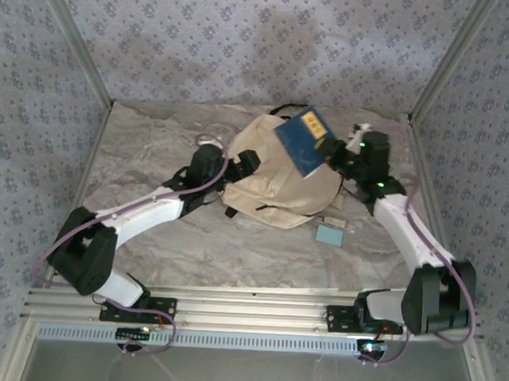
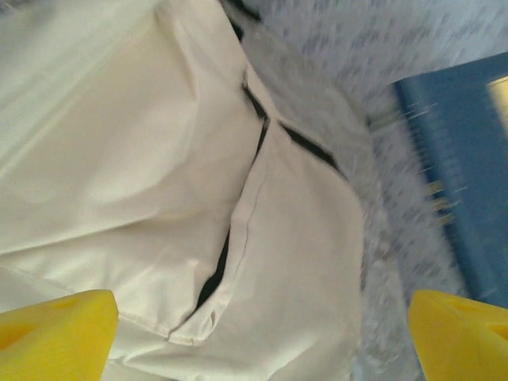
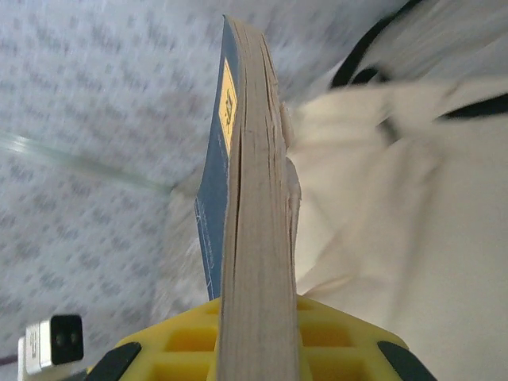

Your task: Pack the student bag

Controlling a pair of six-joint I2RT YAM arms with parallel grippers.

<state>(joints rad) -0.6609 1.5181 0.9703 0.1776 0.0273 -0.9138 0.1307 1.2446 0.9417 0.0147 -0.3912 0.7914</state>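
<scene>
Plainly the counter [image 1: 150, 236] is the biggest thing, shut in by patterned panels [image 1: 245, 36] at the back and both sides, with bare surface in front of the bag and to its left. The bag [image 1: 272, 187] lies slumped at the middle toward the back, between the two arms. Over its upper right corner hangs a blue book [image 1: 302, 142], tilted, gripped at one end by the right pincer [image 1: 335, 154], whose pads are closed tight on the page block. The left pincer [image 1: 241, 162] sits at the bag's left edge, spread wide and holding nothing, with cream fabric and a dark zip line [image 2: 258, 119] below it. I judge the step to be getting the book out of the bag. Next, the right pincer must set the book down on the counter to the right of the bag. The right panel is close to the book arm, and a pale card [image 1: 329, 234] lies just off the bag's front right.
</scene>
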